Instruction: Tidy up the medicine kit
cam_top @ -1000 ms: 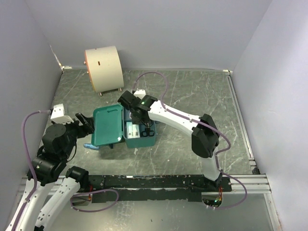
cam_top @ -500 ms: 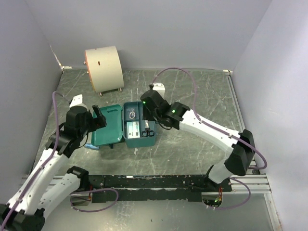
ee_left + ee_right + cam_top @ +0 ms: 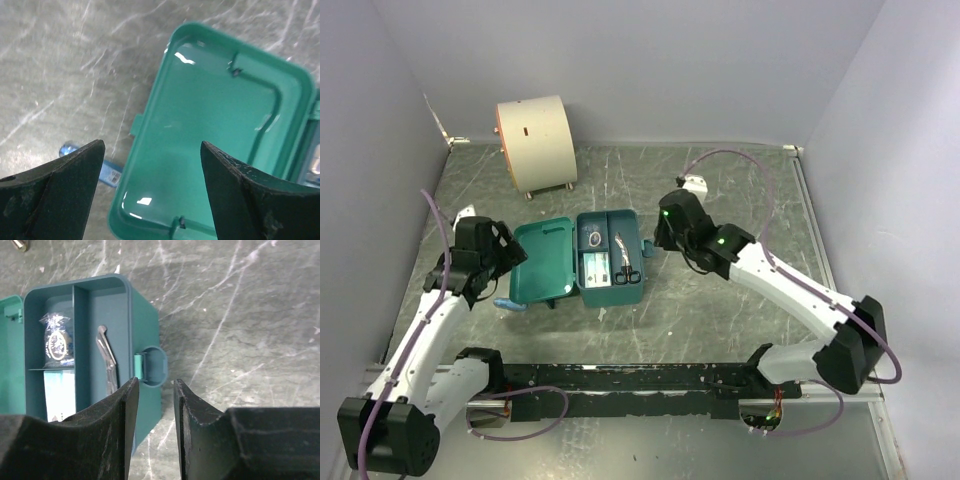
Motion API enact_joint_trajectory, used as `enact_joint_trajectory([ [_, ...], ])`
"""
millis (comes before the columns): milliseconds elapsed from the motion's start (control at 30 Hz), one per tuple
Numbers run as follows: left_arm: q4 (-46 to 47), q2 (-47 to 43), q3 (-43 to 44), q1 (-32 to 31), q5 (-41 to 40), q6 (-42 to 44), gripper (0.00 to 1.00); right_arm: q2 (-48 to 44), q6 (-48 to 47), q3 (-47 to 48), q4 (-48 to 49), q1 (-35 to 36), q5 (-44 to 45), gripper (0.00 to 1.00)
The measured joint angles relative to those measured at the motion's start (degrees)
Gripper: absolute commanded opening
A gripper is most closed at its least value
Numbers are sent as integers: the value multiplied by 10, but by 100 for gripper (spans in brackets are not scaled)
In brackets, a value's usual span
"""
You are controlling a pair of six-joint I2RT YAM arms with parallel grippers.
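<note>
- Teal-green plastic: the medicine kit lies open near the middle of the desk, a little left of centre in the top view.
- Its lid is folded flat out to the left of the box; the inside of the lid is bare and glossy.
- The box part has dividers. The long compartment on the latch side holds a pair of scissors, lying lengthwise.
- On the lid side, the far compartment holds a small item in clear wrapping; the near compartment holds a white pack, whose print is too small to read.
- The rounded front latch sticks out from the outer wall of the box, on the right.
- A small blue object lies on the desk just beside the lid's near left corner; part of it is hidden under the lid.
- A cream drum stands at the back left, well apart from the kit.
- The left fingers are wide apart above the lid's outer edge, holding nothing.
- The right fingers have only a narrow gap, with nothing between them, and hover above the latch without touching it.
</note>
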Motion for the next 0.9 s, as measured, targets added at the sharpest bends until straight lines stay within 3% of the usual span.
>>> enact_joint_trajectory([
  [133, -6, -2, -41, 13, 19, -23, 83, -54, -8, -46, 25, -14, 16, 33],
  [300, -11, -19, -59, 15, 27, -59, 63, -100, -10, -80, 55, -31, 22, 31],
  [700, 10, -1, -84, 16, -1, -76, 44, -90, -10, -99, 72, -33, 16, 29],
  [900, 15, 38, -61, 16, -1, -56, 26, -88, -7, -99, 73, -33, 13, 28],
])
